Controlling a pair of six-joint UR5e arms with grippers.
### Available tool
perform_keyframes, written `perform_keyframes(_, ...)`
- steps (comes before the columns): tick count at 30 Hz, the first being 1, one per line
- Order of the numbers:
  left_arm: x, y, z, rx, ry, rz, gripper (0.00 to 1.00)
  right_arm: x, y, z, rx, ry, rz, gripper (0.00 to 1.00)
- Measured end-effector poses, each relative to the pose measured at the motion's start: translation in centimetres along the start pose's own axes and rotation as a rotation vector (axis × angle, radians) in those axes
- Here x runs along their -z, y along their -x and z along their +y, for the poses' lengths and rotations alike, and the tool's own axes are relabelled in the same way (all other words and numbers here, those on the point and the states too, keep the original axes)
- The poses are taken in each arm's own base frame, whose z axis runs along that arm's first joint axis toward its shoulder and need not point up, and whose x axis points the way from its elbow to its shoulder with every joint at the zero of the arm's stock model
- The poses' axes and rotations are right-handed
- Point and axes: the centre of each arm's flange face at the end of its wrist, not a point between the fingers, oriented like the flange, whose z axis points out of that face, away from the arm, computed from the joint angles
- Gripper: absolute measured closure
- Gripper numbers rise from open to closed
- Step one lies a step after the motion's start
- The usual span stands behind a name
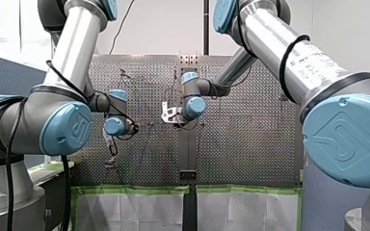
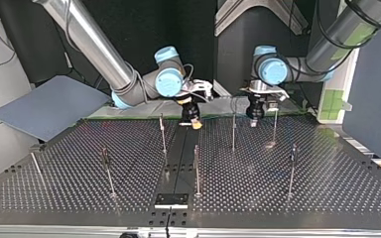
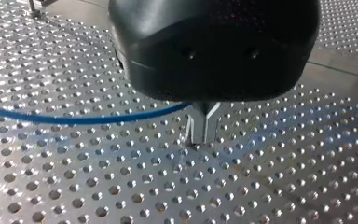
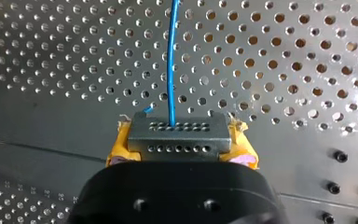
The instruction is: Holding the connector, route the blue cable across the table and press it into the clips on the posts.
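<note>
The blue cable (image 4: pixel 170 60) is a thin, smooth, bright blue strand. In the right wrist view it comes out of one hole in the connector (image 4: pixel 178 133) and runs straight ahead over the perforated surface (image 4: pixel 284 70). The connector is a small grey block with rows of little round holes on two faces, and a short blue stub shows at one corner. My right end effector (image 4: pixel 179 144) is open only as wide as this block, its yellow pads (image 4: pixel 119 147) pressed against the block's two sides. In the top view it hangs at the far edge of the surface, by the middle seam, with the yellow tip just above the metal. My left end effector (image 3: pixel 200 140) has its metal fingers (image 3: pixel 209 126) drawn together to a narrow slit, with their tips at or just above the surface. In the left wrist view the cable sweeps in from the side, curves up off the holes and ends at the upper part of these fingers, where it appears to be pinched. In the top view this end effector stands near the other, between two of the thin upright posts (image 2: pixel 233 131). There the cable is too fine to make out.
</note>
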Motion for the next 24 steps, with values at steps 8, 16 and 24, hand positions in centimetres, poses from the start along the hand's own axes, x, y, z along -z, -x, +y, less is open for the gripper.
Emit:
perform_keyframes(8,-0.3,0.1,-0.1,-0.015,-0.047,0.007,1.00,-0.2,-0.1,0.7,-0.003,0.006,0.002,1.00)
perform_keyframes(16,0.4,-0.4,-0.2,-0.049,-0.058,0.060,1.00,-0.5,-1.3,0.4,0.008,-0.011,0.023,1.00)
perform_keyframes(24,2.6,0.3,-0.4,-0.065,-0.033,0.101,1.00,0.1,-1.2,-1.2,0.035,-0.033,0.008,1.00)
